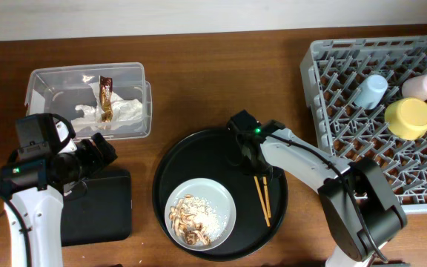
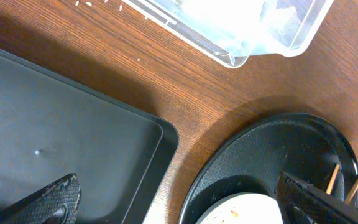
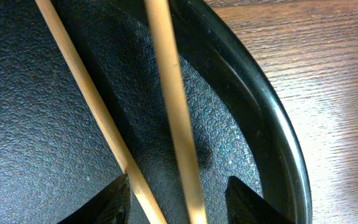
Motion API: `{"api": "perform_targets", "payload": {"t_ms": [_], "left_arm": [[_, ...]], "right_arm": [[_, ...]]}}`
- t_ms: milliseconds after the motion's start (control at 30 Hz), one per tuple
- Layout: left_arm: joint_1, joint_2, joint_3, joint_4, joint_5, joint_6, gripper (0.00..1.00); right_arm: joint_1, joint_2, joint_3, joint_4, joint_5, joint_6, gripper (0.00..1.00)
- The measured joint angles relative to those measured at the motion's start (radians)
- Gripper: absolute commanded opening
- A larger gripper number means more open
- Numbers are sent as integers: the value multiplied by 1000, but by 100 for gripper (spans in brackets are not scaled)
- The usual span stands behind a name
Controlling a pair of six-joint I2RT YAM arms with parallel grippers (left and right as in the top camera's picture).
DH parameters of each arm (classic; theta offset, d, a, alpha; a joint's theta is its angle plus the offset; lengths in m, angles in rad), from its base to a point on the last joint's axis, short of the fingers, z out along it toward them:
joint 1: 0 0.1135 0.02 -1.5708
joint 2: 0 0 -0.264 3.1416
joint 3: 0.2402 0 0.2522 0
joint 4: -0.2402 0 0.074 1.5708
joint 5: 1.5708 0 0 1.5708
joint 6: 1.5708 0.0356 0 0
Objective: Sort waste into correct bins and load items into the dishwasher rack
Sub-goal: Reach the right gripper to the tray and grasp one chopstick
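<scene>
Robot lab: wooden table [image 1: 221,67], dishwasher rack [image 1: 339,126].

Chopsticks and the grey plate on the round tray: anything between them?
Nothing. Only bare floor of the round black tray separates the chopsticks from the grey plate; overhead view shows it.

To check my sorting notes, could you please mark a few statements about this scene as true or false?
1. The napkin lies in the clear tub. True.
2. The chopsticks lie on the round tray. True.
3. The yellow bowl sits on that tray. False: it is in the rack.
4. The plate is bare. False: food scraps lie on it.
5. The right gripper straddles the chopsticks. True.
</scene>
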Motion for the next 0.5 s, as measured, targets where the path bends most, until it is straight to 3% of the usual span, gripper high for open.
{"api": "perform_targets", "payload": {"t_ms": [100,200,267,500], "left_arm": [[0,0,0,0,0,0,99],[0,0,0,1,0,0,99],[0,0,0,0,0,0,99],[0,0,0,0,0,0,99]], "right_arm": [[0,0,1,-23,0,-1,44],[0,1,30,-114,0,0,45],[0,0,87,-161,0,-10,52],[0,0,150,-140,0,-42,52]]}}
